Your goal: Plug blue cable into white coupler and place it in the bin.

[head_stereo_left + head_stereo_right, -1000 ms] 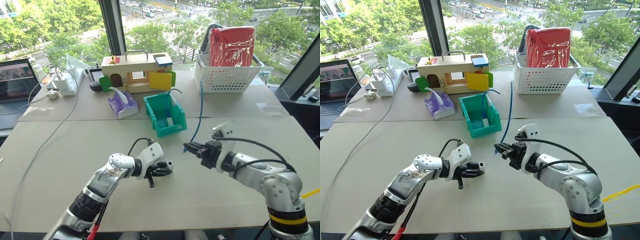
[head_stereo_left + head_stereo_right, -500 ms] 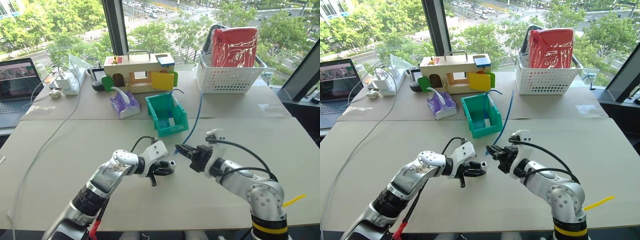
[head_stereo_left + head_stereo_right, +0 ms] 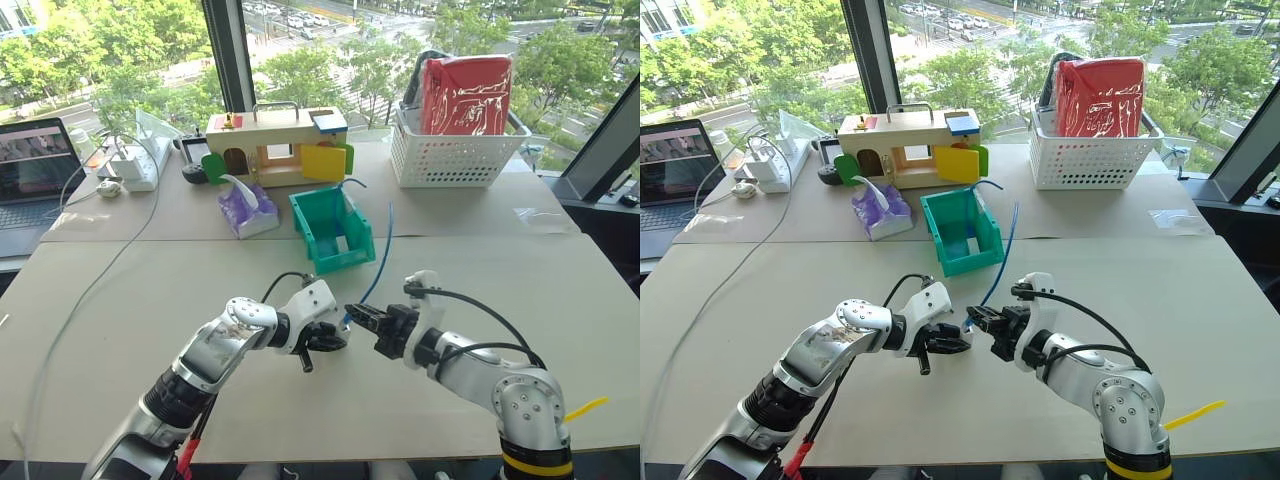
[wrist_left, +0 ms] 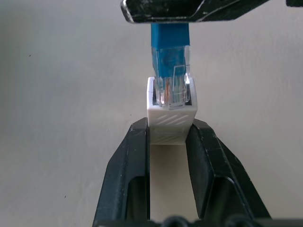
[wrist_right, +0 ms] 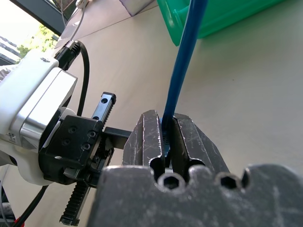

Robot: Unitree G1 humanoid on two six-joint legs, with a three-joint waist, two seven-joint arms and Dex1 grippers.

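My left gripper [image 3: 332, 338] is shut on the white coupler [image 4: 171, 125], a small ribbed block pinched between its two black fingers [image 4: 137, 146]. The clear plug [image 4: 171, 84] of the blue cable [image 3: 381, 262] sits partway inside the coupler's socket. My right gripper [image 3: 358, 317] is shut on the blue cable [image 5: 185, 56] just behind the plug, tip to tip with the left gripper, low over the table. From there the cable rises back past the teal bin [image 3: 341, 263], which stands beyond both grippers.
A white lattice basket [image 3: 455, 155] with a red bag stands at the back right. A wooden toy house [image 3: 275, 145], a purple pack [image 3: 245, 210], a laptop [image 3: 35, 165] and a power strip [image 3: 130, 165] lie back left. A grey-white cord [image 3: 90, 290] crosses the left of the table.
My right gripper has carried the cable end leftward to the left gripper, closing the gap. The plug now meets the coupler. The left gripper has stayed in place.
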